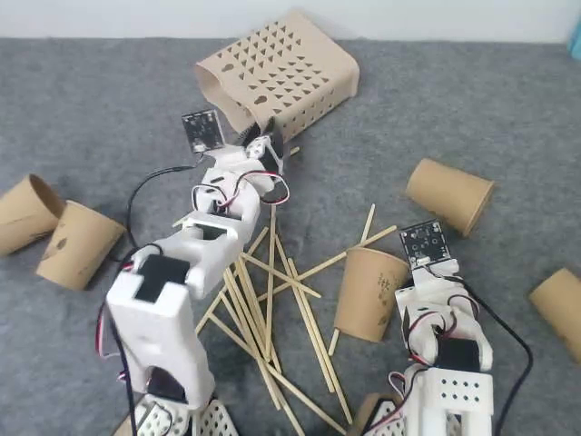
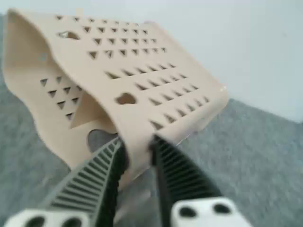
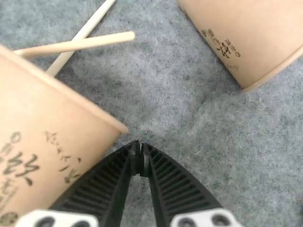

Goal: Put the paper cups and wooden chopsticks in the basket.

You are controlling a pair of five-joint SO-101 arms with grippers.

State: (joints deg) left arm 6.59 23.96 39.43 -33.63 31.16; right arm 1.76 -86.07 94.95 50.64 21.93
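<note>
The beige perforated basket [image 1: 281, 68] lies tipped on its side at the back of the table. My left gripper [image 1: 264, 138] is closing on the basket's wall [image 2: 128, 109] at its open edge, one finger inside and one outside [image 2: 137, 152]. Wooden chopsticks [image 1: 272, 300] lie scattered on the grey felt between the two arms. A paper cup [image 1: 368, 292] lies on its side right beside my right gripper [image 3: 140, 155], which is shut with nothing in it. In the right wrist view that cup [image 3: 42, 137] nearly touches the fingers, and a second cup [image 3: 246, 33] lies farther off.
More paper cups lie on their sides: two at the left [image 1: 27, 213] [image 1: 80, 243], one at the right [image 1: 449, 193], one at the right edge [image 1: 558, 309], one by the right arm's base [image 1: 372, 413]. The left arm's cable [image 1: 150, 186] trails over the felt.
</note>
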